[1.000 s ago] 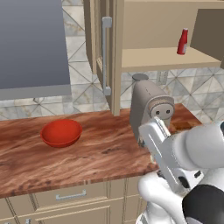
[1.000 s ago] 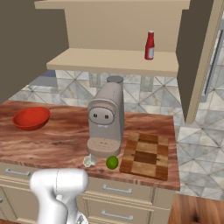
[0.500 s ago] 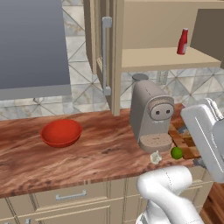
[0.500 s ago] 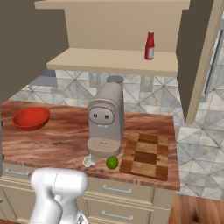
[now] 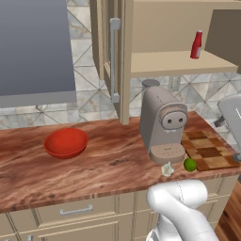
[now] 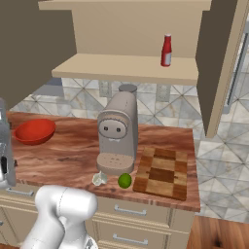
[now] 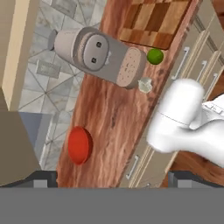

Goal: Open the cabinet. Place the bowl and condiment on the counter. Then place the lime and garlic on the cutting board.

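Garlic (image 5: 167,170) and lime (image 5: 189,164) lie closest, side by side at the front edge of the counter (image 5: 108,164), the garlic just in front of the coffee machine's base and the lime to its right, just beside the near left corner of the cutting board (image 5: 208,150) but not on it. In the right base view the garlic (image 6: 99,179) and lime (image 6: 125,181) sit near each other, with the checkered cutting board (image 6: 163,171) bare to their right. The grey coffee machine (image 5: 162,124) stands upright just behind them, touching or nearly touching the board's left edge. Farther left along the counter, well apart from the machine, the red bowl (image 5: 66,142) rests upright on the wood grain; the hand view shows it (image 7: 79,145) from high above, along with the lime (image 7: 155,56) and garlic (image 7: 145,85). Above and behind, the cabinet (image 5: 141,42) stands open, its door (image 5: 109,52) swung out to the left with the silver handle facing forward. On the cabinet shelf (image 6: 126,68) the condiment (image 6: 166,50) stands upright toward the right side, also seen in the left base view (image 5: 196,45). The claw's fingertips sit at the bottom corners of the hand view, spread wide apart with nothing between them
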Motion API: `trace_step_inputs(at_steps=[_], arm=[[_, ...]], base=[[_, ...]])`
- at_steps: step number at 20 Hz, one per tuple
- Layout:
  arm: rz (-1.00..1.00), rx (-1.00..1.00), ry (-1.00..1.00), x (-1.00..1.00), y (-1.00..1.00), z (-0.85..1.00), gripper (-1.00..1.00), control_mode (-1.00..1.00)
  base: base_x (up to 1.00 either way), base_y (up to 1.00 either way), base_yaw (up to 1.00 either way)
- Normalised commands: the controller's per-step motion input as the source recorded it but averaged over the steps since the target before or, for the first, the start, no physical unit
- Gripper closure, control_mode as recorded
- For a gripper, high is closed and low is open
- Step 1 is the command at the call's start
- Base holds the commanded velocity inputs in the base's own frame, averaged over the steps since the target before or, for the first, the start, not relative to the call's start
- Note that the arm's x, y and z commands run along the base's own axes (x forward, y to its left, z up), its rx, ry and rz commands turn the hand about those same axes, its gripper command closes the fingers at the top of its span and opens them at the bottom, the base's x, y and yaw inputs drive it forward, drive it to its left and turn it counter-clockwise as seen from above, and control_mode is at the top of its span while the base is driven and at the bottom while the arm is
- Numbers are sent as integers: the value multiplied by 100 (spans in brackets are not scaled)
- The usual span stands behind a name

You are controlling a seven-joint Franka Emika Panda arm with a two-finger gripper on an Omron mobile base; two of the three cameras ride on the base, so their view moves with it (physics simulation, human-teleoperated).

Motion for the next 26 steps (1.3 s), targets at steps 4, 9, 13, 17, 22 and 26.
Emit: trace_step_inputs(at_steps=[4, 9, 13, 17, 22, 26], arm=[[0, -38, -22, 0, -28, 9, -100, -100], [0, -31, -20, 11, -30, 8, -100, -100], [0, -18, -9, 30, -12, 24, -100, -100], [0, -16, -3, 27, -3, 38, -100, -100], [0, -19, -4, 21, -11, 31, -100, -100], [0, -22, -11, 13, -20, 16, -100, -100]], base=[[0, 0, 0], [0, 0, 0], [0, 0, 0], [0, 0, 0], [0, 0, 0], [0, 0, 0]])
